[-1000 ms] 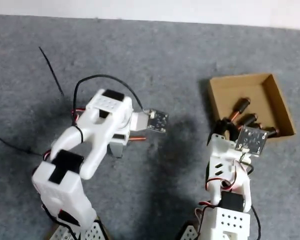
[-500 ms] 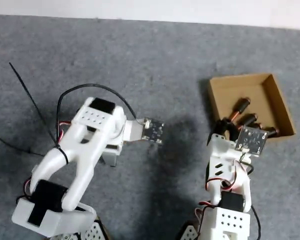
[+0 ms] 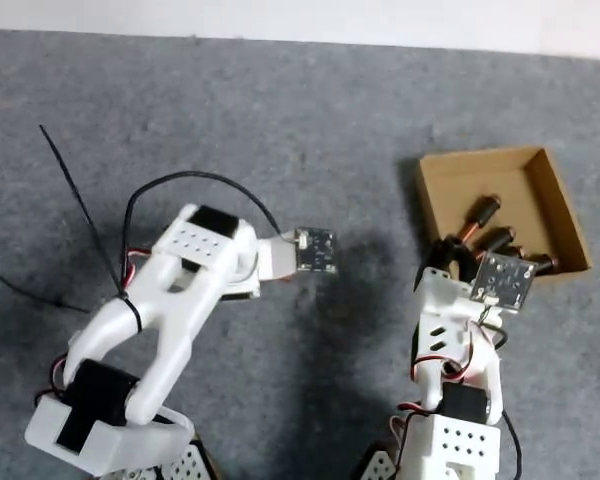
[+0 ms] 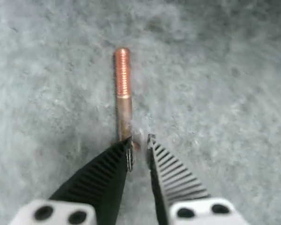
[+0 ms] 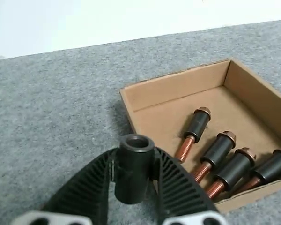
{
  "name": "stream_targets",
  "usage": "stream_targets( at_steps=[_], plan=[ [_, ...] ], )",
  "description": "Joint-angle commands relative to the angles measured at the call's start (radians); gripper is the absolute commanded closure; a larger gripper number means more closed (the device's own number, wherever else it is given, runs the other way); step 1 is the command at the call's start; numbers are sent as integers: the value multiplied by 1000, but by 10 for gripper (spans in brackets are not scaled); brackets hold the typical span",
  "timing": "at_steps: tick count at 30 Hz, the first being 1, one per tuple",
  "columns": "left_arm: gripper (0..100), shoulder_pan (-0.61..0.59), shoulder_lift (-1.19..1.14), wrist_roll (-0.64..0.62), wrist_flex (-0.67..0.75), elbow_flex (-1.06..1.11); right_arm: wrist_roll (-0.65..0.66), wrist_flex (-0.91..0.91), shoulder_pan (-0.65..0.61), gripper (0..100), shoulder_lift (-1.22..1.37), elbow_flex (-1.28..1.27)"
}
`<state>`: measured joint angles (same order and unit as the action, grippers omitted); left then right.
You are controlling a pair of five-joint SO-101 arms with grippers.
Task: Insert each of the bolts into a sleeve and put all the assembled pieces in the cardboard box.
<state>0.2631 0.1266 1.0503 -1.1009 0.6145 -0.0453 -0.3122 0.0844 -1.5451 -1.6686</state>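
A copper bolt (image 4: 123, 89) lies along the grey carpet, its threaded end pointing away from my left gripper (image 4: 139, 143). The jaws stand close together, just above the bolt's head end. In the high view the left arm (image 3: 195, 280) covers that spot. My right gripper (image 5: 135, 161) is shut on a black sleeve (image 5: 132, 178), held upright with its bore facing up, just short of the cardboard box (image 5: 178, 86). Several assembled pieces (image 5: 220, 150) lie side by side in the box (image 3: 480, 165). The right arm (image 3: 450, 330) stands at the box's near left corner.
A thin black cable tie lies on the carpet to the left of the left arm. Open carpet stretches between the two arms and behind them up to the white edge at the far side.
The left arm drew back and to the left, then its wrist rose slightly. The right arm kept still with the sleeve.
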Motion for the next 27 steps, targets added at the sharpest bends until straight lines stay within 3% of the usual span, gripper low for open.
stream_targets(
  at_steps=[1,4,8,13,18,20,27],
  plan=[
    [924,39,10,-9,123,42,12,28,12,992,-16,-12],
    [926,31,10,-14,184,65,12,28,12,992,-16,-12],
    [925,58,8,-26,157,73,12,28,12,992,-16,-12],
    [924,125,16,-316,40,71,12,28,12,992,-16,-12],
    [923,-12,18,-427,26,-13,12,28,12,992,-16,-12],
    [923,-56,16,-577,86,-16,12,28,12,992,-16,-12],
    [924,-128,8,-1287,244,-15,12,28,12,992,-16,-12]
  ],
)
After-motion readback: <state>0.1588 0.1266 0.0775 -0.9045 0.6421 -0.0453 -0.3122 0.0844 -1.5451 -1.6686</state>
